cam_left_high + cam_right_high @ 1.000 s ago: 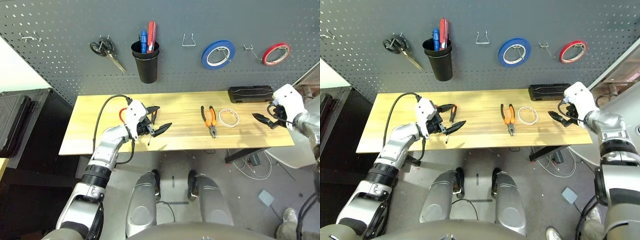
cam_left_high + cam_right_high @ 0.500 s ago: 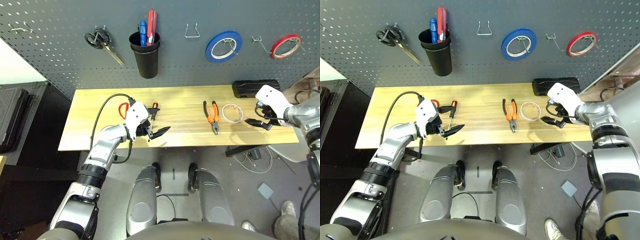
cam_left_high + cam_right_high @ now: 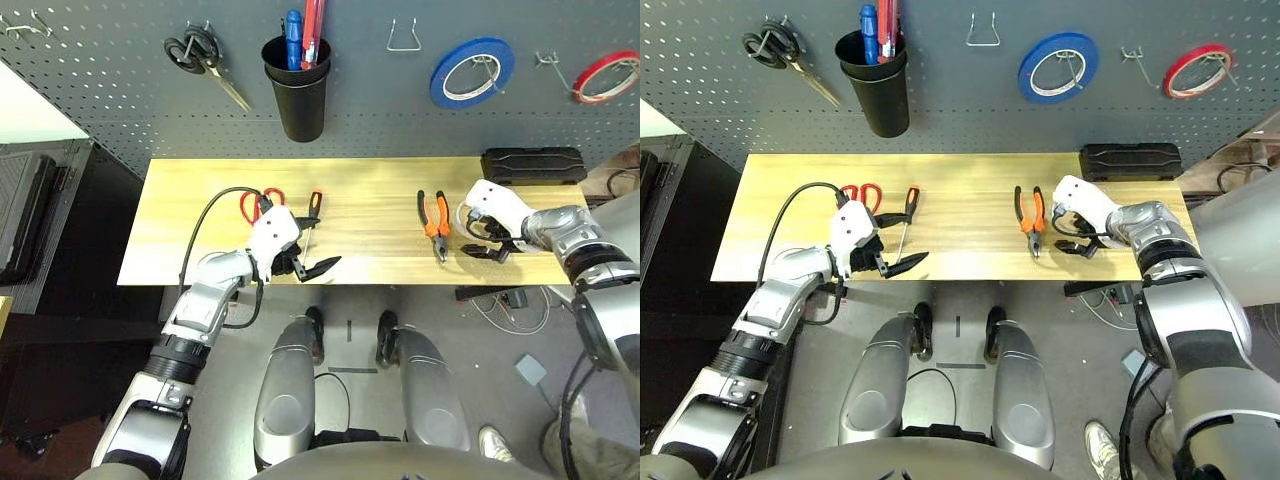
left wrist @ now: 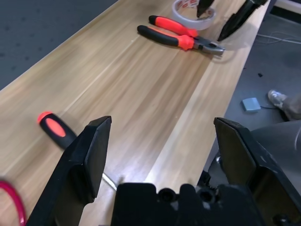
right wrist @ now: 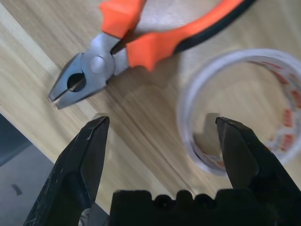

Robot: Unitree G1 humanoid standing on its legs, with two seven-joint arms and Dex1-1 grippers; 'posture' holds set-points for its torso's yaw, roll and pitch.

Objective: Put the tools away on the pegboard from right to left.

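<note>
Two hands, both open: the left hand (image 4: 162, 119) left of the pliers, the right hand (image 5: 163, 119) just right, above one white tape roll (image 5: 186, 106). One pair of pliers (image 3: 440, 230), orange-and-black, lies on the table (image 3: 370, 220); left of it, one slim screwdriver (image 3: 315, 204) (black-and-orange handle), then one pair of red-handled scissors (image 4: 19, 201). Beyond it, one grey perforated pegboard (image 3: 350, 100).

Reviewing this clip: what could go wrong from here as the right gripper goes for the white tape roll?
The right gripper is open, one finger over the white tape roll, the other near the pliers' jaws; closing now might nudge the pliers instead of cleanly taking the tape.

The pliers lie close beside the roll, so a sideways sweep could drag both.

The left gripper stands open well above the screwdriver; a careless move could knock the screwdriver.
</note>
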